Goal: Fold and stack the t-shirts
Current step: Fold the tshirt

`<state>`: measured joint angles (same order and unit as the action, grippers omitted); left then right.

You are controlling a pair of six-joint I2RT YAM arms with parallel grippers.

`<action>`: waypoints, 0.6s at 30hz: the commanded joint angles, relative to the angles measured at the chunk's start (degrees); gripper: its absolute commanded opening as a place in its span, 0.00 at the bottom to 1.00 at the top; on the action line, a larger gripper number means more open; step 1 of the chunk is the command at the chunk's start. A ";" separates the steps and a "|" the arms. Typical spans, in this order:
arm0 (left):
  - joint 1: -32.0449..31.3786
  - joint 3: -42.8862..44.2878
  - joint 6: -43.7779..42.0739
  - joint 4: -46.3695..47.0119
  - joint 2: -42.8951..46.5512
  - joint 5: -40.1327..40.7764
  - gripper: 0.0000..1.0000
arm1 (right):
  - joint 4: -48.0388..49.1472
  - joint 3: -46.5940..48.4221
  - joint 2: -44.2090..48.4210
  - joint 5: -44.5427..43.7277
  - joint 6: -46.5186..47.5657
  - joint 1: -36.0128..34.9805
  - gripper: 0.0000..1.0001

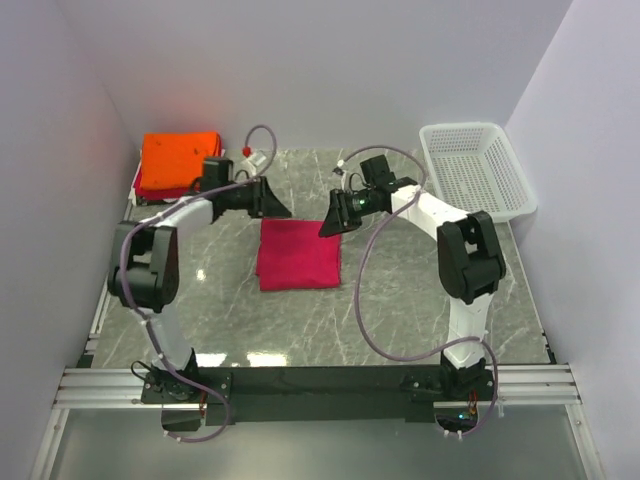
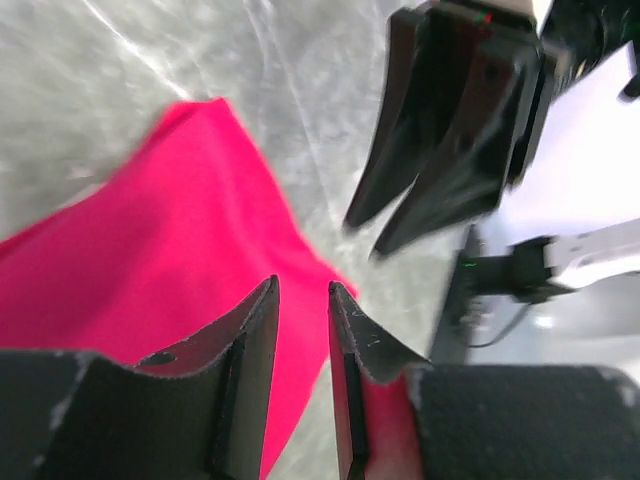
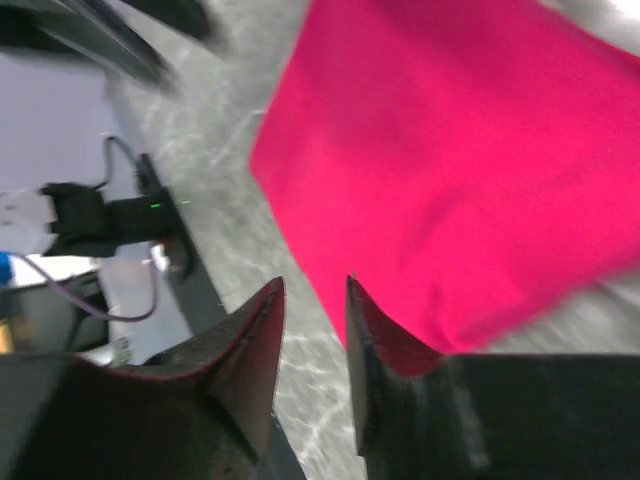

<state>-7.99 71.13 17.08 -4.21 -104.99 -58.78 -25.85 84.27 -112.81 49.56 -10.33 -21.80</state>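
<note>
A crimson-pink t-shirt [image 1: 298, 254] lies folded into a flat rectangle in the middle of the table. In the wrist views it appears below each gripper [image 2: 150, 250] [image 3: 450, 160]. An orange folded t-shirt [image 1: 180, 153] sits on a red one [image 1: 160, 186] at the far left. My left gripper [image 1: 280, 208] [image 2: 303, 288] hovers over the pink shirt's far left corner, open and holding nothing. Above the far right corner, my right gripper [image 1: 330, 226] [image 3: 314, 284] is also open and empty. The two grippers face each other a short way apart.
A white mesh basket [image 1: 478, 170] stands at the back right. A small white piece with a red top [image 1: 250, 156] is part of my left arm. White walls close in on the left, back and right. A rail [image 1: 320, 385] runs along the near edge.
</note>
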 commanded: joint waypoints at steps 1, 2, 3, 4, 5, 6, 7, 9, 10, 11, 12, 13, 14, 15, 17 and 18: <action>-2.03 -1.52 18.32 16.56 -5.72 -1.68 0.32 | 7.39 -0.08 -4.49 6.78 -5.93 -1.05 0.36; -2.38 -0.48 19.82 17.30 -7.14 -0.99 0.31 | 7.39 2.45 -5.91 6.26 -5.85 -0.96 0.36; -2.56 0.14 21.92 18.09 -8.46 -0.55 0.32 | 8.17 3.61 -7.14 5.47 -6.89 -0.35 0.35; -2.65 0.84 22.73 19.14 -11.26 -0.54 0.32 | 9.14 4.67 -9.85 4.76 -7.60 -0.17 0.35; -2.99 1.81 23.08 18.45 -12.86 0.76 0.31 | 9.93 7.37 -11.45 4.32 -8.30 0.00 0.35; -3.08 4.60 22.65 16.44 -14.52 1.99 0.30 | 9.33 9.40 -13.29 3.45 -9.00 0.18 0.35; -3.09 5.93 22.38 14.95 -18.20 3.31 0.28 | 8.28 11.60 -17.22 1.52 -8.92 0.44 0.33; -2.74 9.54 22.12 11.52 -22.17 4.37 0.25 | 5.55 18.19 -21.03 -0.07 -9.27 1.06 0.32; -2.65 10.59 21.68 10.55 -25.23 4.81 0.25 | 4.93 19.95 -24.00 -1.91 -9.36 1.93 0.32; -2.21 12.43 21.33 9.75 -26.48 4.99 0.24 | 4.14 22.84 -25.07 -2.88 -9.53 2.55 0.31; -1.95 13.32 21.68 10.18 -28.50 4.82 0.24 | 3.61 24.00 -26.56 -3.50 -9.10 2.99 0.31; -1.68 14.55 21.24 9.66 -29.30 4.65 0.24 | 3.00 25.23 -27.01 -4.11 -8.49 3.86 0.31; -0.98 16.13 20.37 8.53 -29.92 4.90 0.22 | 2.39 26.98 -27.19 -5.25 -7.96 4.31 0.31; -0.63 18.67 18.97 7.73 -30.18 4.82 0.22 | 1.77 27.35 -27.02 -5.52 -7.00 4.57 0.31; 0.34 20.27 17.64 7.29 -28.79 4.03 0.23 | 0.72 27.27 -24.83 -4.48 -6.03 4.93 0.30; 0.52 20.19 15.90 7.11 -27.74 3.33 0.23 | 0.54 26.65 -23.43 -4.04 -4.89 5.01 0.30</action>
<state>-9.13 88.33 37.19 3.95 -134.41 -56.73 -23.22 109.47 -139.76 48.38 -18.35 -18.11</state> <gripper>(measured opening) 0.230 0.302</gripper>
